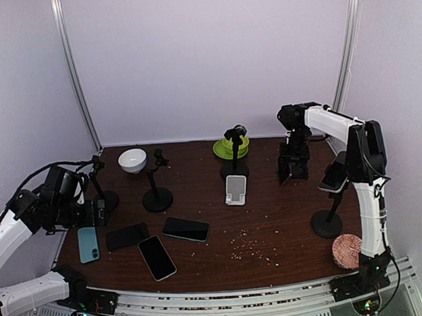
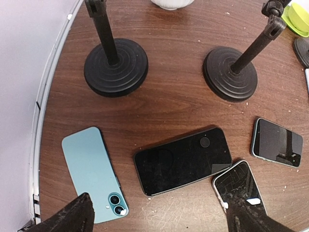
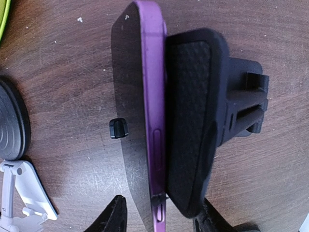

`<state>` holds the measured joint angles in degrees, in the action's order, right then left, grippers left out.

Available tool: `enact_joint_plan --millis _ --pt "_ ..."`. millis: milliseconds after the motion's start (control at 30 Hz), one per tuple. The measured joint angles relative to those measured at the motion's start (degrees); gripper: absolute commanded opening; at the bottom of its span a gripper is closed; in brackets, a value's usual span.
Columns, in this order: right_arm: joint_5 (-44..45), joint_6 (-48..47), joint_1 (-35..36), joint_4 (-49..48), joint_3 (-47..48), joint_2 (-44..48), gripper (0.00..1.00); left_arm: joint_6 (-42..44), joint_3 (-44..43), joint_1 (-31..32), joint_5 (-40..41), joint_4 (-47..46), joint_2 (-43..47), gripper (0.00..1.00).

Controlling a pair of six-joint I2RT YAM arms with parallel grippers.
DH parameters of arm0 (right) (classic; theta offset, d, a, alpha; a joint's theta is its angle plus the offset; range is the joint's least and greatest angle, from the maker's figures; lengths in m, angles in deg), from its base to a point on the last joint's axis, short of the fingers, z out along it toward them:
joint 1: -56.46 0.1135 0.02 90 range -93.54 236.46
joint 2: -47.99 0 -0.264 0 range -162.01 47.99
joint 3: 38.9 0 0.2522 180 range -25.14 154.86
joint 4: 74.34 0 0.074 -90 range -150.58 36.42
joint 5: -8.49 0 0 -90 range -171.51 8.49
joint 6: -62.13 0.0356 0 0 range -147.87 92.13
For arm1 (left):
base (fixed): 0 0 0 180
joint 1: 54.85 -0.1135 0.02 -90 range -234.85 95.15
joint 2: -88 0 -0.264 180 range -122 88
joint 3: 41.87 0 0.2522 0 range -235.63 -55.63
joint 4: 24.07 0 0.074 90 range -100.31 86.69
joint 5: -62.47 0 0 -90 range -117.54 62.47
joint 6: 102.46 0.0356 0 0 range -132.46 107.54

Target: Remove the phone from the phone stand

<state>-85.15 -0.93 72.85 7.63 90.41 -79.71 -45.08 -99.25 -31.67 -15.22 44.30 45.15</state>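
Note:
A purple phone (image 3: 153, 121) stands on edge against the black padded phone stand (image 3: 193, 116); a small black lip (image 3: 119, 128) shows at its screen side. My right gripper (image 3: 161, 217) is open above them, one finger (image 3: 113, 215) on the screen side and the other finger (image 3: 212, 220) behind the stand pad, neither clearly touching. In the top view this gripper (image 1: 294, 166) hangs over the stand at back right. My left gripper (image 2: 161, 220) is open and empty above phones lying flat at the left (image 1: 97, 212).
A teal phone (image 2: 91, 171) and black phones (image 2: 183, 159) (image 2: 277, 142) (image 2: 241, 186) lie flat. Round-based stands (image 1: 157, 196) (image 1: 234, 167) (image 1: 103, 195), a white stand (image 1: 235, 190), a second phone on a stand (image 1: 334, 176), green plate (image 1: 231, 148), white bowl (image 1: 132, 160), patterned bowl (image 1: 347, 251).

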Motion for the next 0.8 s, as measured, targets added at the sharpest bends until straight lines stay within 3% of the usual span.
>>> enact_joint_plan --millis 200,533,800 --pt "-1.6 -0.2 0.0 -0.8 0.0 -1.2 0.39 0.0 0.0 0.0 0.2 0.0 -0.2 0.98" --pt "-1.9 -0.3 -0.1 -2.1 0.0 -1.4 0.16 0.0 0.0 0.0 0.6 0.0 -0.2 0.98" --pt "-3.7 -1.0 0.2 -3.2 0.1 -1.4 0.04 0.0 0.0 0.0 0.5 0.0 -0.2 0.98"
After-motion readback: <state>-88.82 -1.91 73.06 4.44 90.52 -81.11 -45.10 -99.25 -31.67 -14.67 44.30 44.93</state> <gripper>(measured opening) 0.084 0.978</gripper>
